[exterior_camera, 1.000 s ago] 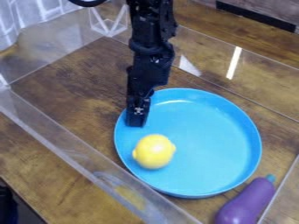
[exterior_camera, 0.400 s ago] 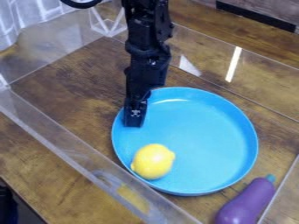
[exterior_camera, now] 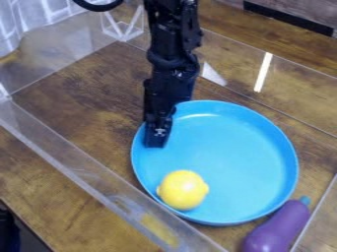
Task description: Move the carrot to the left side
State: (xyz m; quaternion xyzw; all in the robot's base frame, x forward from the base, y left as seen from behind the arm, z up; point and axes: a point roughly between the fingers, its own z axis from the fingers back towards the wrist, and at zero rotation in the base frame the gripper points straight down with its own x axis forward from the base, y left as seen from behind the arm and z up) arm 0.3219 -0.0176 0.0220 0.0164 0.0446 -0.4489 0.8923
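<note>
On the wooden table [exterior_camera: 79,94], your tool [exterior_camera: 158,130] pointed straight down at the far-left rim of the blue plate [exterior_camera: 243,148], jaws closed and grasping the rim. You had the carrot [exterior_camera: 183,189], a small yellow oval, lying inside the plate near its front-left edge, apart from the tool. A purple eggplant [exterior_camera: 279,231] lay just beside the plate's front-right rim.
</note>
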